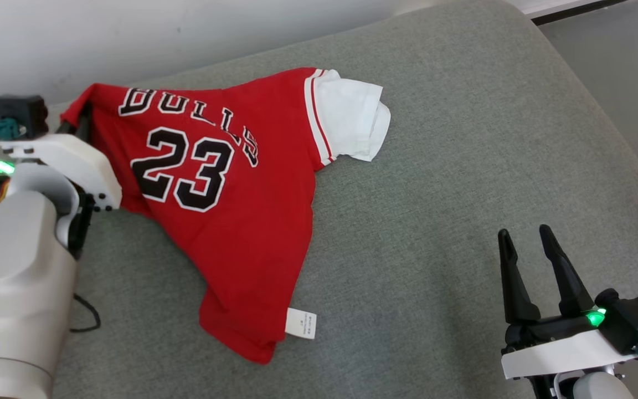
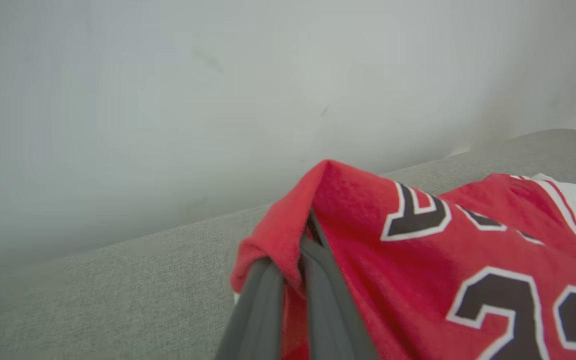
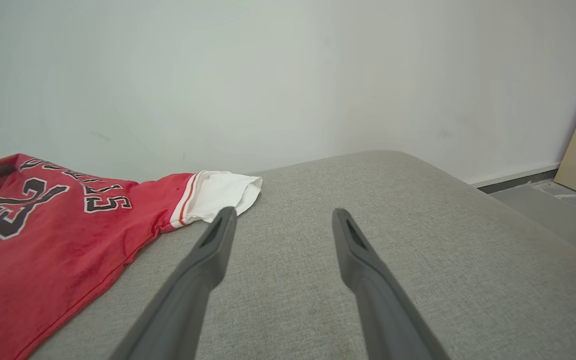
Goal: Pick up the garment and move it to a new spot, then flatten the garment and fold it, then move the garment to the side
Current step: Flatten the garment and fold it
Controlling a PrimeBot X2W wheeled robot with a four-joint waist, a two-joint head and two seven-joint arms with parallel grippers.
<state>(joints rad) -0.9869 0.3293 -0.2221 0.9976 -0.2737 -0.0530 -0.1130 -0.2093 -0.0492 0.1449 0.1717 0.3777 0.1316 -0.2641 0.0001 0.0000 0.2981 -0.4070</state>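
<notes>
Pale grey forearm (image 1: 17, 288) of the left arm occupies the 8 o'clock sector of the head view, with a thin black cable (image 1: 89, 317) looping beside it. Left gripper (image 1: 80, 119) sits at 10 o'clock; in the left wrist view its dark fingers (image 2: 263, 305) are pressed together on a corner of the red short-sleeved jersey (image 1: 241, 221), and the red cloth drapes over the fingertips. From that pinched corner the jersey spreads across the grey woven fabric cushion (image 1: 435, 194), from 10 o'clock through the centre to 6 o'clock. It lies rumpled, not flat, with black white-edged "BULLS" lettering and the number 23 facing up. Its white sleeve (image 1: 352, 122), trimmed with red stripes, lies at 12 o'clock, and a small white care label (image 1: 301, 323) shows at the hem near 6 o'clock. Right gripper (image 1: 524, 233) stands at 4 o'clock over bare cushion, well apart from the jersey, jaws spread wide and holding nothing. A white wall (image 1: 130, 33) borders the cushion at 11 o'clock, and grey floor (image 1: 618, 66) shows at 2 o'clock.
</notes>
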